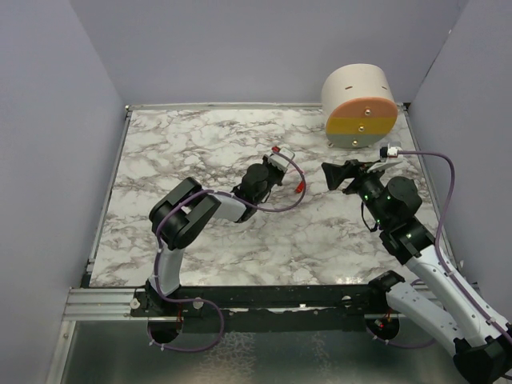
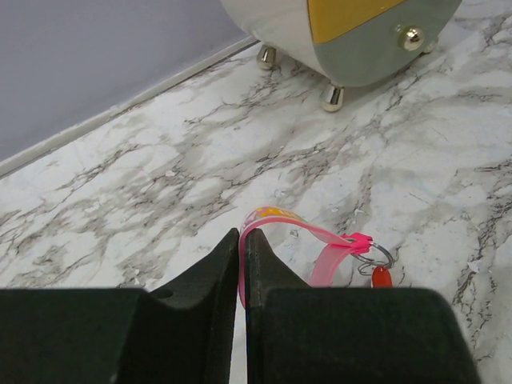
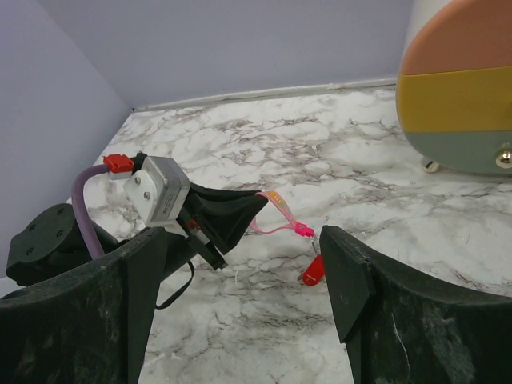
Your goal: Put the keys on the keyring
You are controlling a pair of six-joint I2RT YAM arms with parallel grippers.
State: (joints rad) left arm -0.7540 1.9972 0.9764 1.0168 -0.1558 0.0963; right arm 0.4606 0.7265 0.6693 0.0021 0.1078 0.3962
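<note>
My left gripper (image 2: 242,236) is shut on the loop end of the pink strap (image 2: 320,234) and holds it just above the marble table (image 1: 200,144). At the strap's far end is the thin metal keyring (image 2: 378,256). The red-headed key (image 2: 382,277) hangs from it; its blade is hidden. In the right wrist view the left gripper (image 3: 252,206) holds the strap (image 3: 280,210) out, and the key (image 3: 313,271) dangles below. My right gripper (image 3: 244,240) is open and empty, its jaws wide and well above the key. From above, the key (image 1: 300,186) lies between the left gripper (image 1: 286,166) and the right gripper (image 1: 340,176).
A round drawer unit (image 1: 360,104) with orange, yellow and grey fronts stands at the back right on small metal feet (image 2: 332,98). Grey walls close in the table on three sides. A purple cable (image 1: 444,184) loops off the right arm.
</note>
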